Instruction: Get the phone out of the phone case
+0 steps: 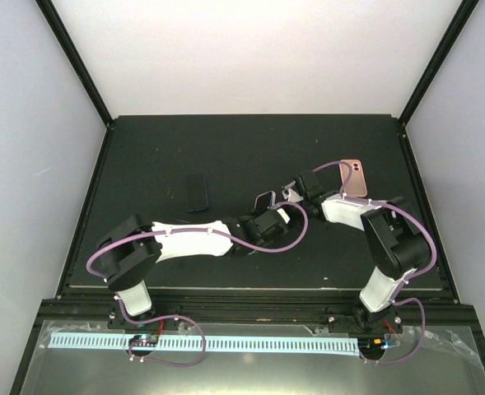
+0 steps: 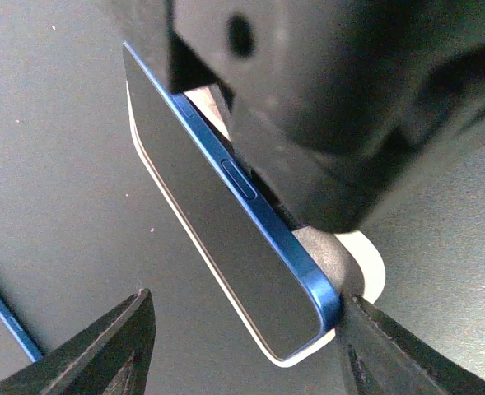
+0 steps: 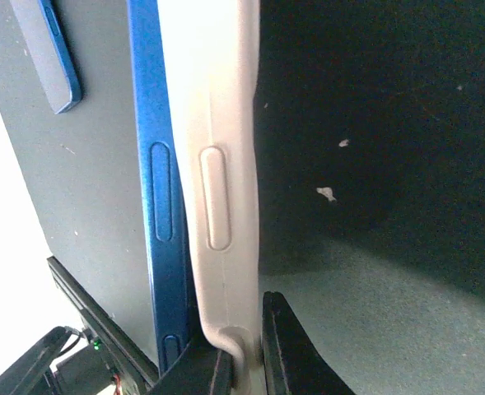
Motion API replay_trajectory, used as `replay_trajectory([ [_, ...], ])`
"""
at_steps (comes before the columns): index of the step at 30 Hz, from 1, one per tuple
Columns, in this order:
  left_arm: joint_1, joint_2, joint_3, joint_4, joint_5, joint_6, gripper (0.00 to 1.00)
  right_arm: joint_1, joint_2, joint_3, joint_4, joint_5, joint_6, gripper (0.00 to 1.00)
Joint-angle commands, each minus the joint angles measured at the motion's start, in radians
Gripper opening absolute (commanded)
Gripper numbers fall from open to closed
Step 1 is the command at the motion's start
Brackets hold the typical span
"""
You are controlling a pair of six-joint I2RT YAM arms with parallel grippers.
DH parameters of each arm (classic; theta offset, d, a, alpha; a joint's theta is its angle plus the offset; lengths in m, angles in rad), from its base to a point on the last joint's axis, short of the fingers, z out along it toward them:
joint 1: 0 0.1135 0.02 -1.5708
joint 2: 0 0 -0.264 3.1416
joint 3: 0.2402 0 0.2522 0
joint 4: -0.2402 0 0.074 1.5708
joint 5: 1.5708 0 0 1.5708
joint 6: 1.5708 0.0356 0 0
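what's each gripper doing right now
left gripper: open, the end of the phone between its fingers
right gripper: closed on the edge of the case

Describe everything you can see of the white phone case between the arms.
The phone case looks off-white, matte and rubbery, with a moulded oval button cover on its side wall. It is held between the arms, edge-on to the right wrist camera. The right pincer clamps its rim, and the blue phone lies against it, side edge outside the wall.
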Motion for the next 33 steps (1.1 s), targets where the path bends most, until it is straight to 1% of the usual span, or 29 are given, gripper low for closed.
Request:
replay_trajectory([
  [1, -0.003, 0.004, 0.021, 0.013, -0.117, -0.009, 0.59, -0.007, -0.035, 0.004, 0.06, -0.071, 0.019, 0.01],
  [5, -0.003, -0.023, 0.001, 0.049, -0.187, -0.021, 0.53, -0.007, -0.045, 0.003, 0.064, -0.094, 0.026, 0.01],
  [9, -0.002, -0.042, -0.026, 0.105, -0.228, -0.023, 0.49, -0.007, -0.054, -0.002, 0.074, -0.098, 0.035, 0.01],
  [13, -0.002, -0.028, -0.038, 0.168, -0.289, -0.003, 0.48, -0.007, -0.064, -0.015, 0.121, -0.165, 0.073, 0.01],
  [15, -0.003, -0.022, -0.048, 0.214, -0.318, 0.014, 0.49, -0.008, -0.07, -0.032, 0.168, -0.2, 0.12, 0.01],
  [16, -0.003, -0.019, -0.052, 0.233, -0.327, 0.025, 0.47, -0.008, -0.073, -0.035, 0.183, -0.213, 0.137, 0.01],
  [20, -0.002, -0.033, -0.06, 0.264, -0.338, 0.04, 0.31, -0.009, -0.086, -0.012, 0.156, -0.215, 0.123, 0.01],
  [23, -0.007, -0.074, -0.074, 0.261, -0.329, 0.029, 0.21, -0.013, -0.094, -0.019, 0.146, -0.183, 0.112, 0.01],
  [25, -0.007, -0.115, -0.089, 0.264, -0.331, 0.018, 0.16, -0.017, -0.098, -0.021, 0.134, -0.163, 0.095, 0.01],
  [26, -0.007, -0.134, -0.098, 0.268, -0.328, 0.013, 0.12, -0.019, -0.1, -0.022, 0.126, -0.152, 0.083, 0.01],
  [27, -0.008, -0.149, -0.105, 0.267, -0.327, 0.008, 0.03, -0.022, -0.103, -0.022, 0.121, -0.137, 0.07, 0.01],
  [30, -0.013, -0.193, -0.119, 0.254, -0.328, -0.007, 0.01, -0.029, -0.086, 0.01, 0.049, -0.05, 0.0, 0.01],
  [33, -0.013, -0.23, -0.126, 0.234, -0.338, -0.04, 0.01, -0.049, -0.085, 0.01, 0.034, 0.0, -0.022, 0.01],
])
